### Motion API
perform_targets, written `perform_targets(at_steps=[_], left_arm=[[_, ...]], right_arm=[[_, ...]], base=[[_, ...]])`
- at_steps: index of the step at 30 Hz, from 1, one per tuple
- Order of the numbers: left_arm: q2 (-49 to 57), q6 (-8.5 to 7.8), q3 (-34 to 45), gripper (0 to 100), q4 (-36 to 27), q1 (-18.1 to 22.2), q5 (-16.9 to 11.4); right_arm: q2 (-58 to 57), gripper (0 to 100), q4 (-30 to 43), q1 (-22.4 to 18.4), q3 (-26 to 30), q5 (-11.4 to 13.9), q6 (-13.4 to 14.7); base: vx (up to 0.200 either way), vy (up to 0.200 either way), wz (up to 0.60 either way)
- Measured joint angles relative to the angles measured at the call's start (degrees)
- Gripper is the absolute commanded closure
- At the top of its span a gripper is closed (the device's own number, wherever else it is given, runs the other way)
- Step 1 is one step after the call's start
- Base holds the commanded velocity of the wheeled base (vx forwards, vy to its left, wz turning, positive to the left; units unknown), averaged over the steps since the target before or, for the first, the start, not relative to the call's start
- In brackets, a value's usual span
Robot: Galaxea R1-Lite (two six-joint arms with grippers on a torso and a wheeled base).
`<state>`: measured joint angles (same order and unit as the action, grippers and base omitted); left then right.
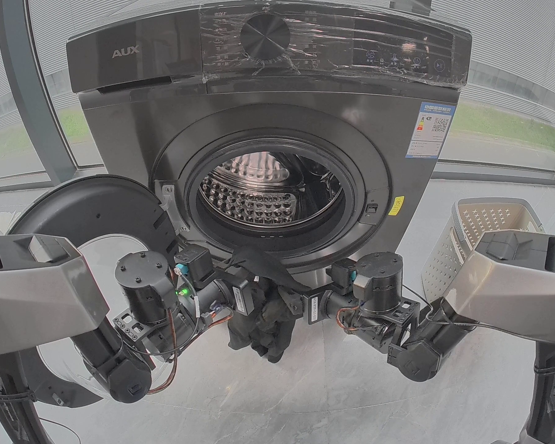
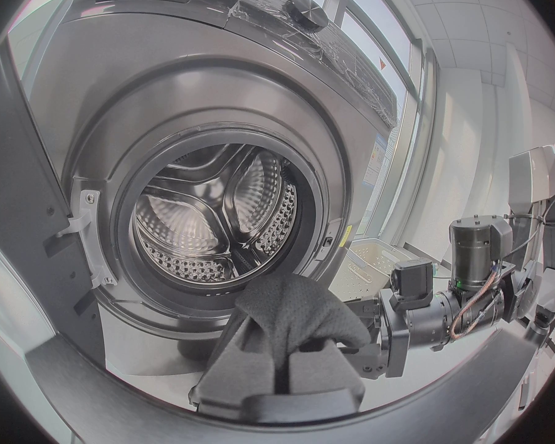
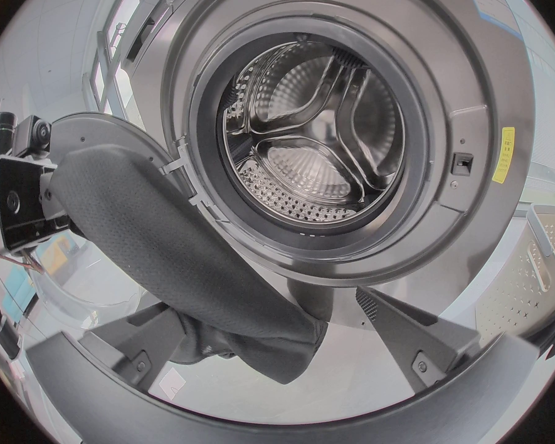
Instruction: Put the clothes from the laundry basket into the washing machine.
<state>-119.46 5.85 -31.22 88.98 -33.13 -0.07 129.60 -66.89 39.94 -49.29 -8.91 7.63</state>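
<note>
Far left, the washing machine's round door (image 1: 86, 211) stands swung wide open. Just right of it, the left gripper (image 1: 250, 294) sits low in front of the washing machine (image 1: 135, 124), below the rim of the opening. The left wrist view gives what the head view hides: this gripper's fingers (image 2: 246, 365) are pressed together with only a thin slit between them, clenched on a dark garment (image 2: 296, 309) that humps over their tips. In the head view the garment (image 1: 265, 322) hangs as a crumpled bunch between the two grippers, outside the machine and above the pale floor (image 1: 327, 390). Behind it the steel drum (image 1: 259, 198) shows through the opening. The right gripper (image 1: 299, 303) faces the left one from the right side, touching the garment. From the right wrist view its jaws are spread wide, released, and the garment (image 3: 166, 248) hangs as a loose, thick fold from the left gripper (image 3: 49, 198) across one right-hand finger (image 3: 135, 340), its end drooping between the two fingers. Far right, the white perforated laundry basket (image 1: 493, 217) stands on the floor beside the machine.
</note>
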Motion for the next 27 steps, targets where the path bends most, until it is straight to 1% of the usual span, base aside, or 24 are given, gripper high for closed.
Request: perform_targets(at_steps=[6,12,17,21,22,25,27], left_arm=[[0.0,0.00,0.7,100,0.0,-0.4,-0.1],[0.1,-0.06,1.4,100,0.0,-0.7,-0.1],[0.2,-0.09,1.7,100,0.0,-0.8,-0.2],[0.4,-0.06,2.1,100,0.0,-0.8,-0.4],[0.5,-0.09,2.1,100,0.0,-0.8,-0.4],[0.6,-0.09,2.3,100,0.0,-0.8,-0.6],[0.7,-0.06,2.5,100,0.0,-0.8,-0.7]], right_arm=[[-0.5,0,0.0,-0.7,-0.5,0.0,0.0],[-0.1,0,0.0,0.2,-2.4,0.5,-0.1],[1.0,0,-0.4,0.9,-3.7,0.7,-1.0],[1.9,0,-0.6,1.0,-4.1,1.1,-1.1],[2.1,100,-0.6,1.0,-4.1,1.1,-1.1],[2.5,100,-0.9,1.0,-4.4,1.5,-1.2],[2.7,100,-1.7,1.1,-4.8,2.6,-1.3]], base=[[0.000,0.000,0.00],[0.000,0.000,0.00],[0.000,0.000,0.00],[0.000,0.000,0.00],[0.000,0.000,0.00],[0.000,0.000,0.00],[0.000,0.000,0.00]])
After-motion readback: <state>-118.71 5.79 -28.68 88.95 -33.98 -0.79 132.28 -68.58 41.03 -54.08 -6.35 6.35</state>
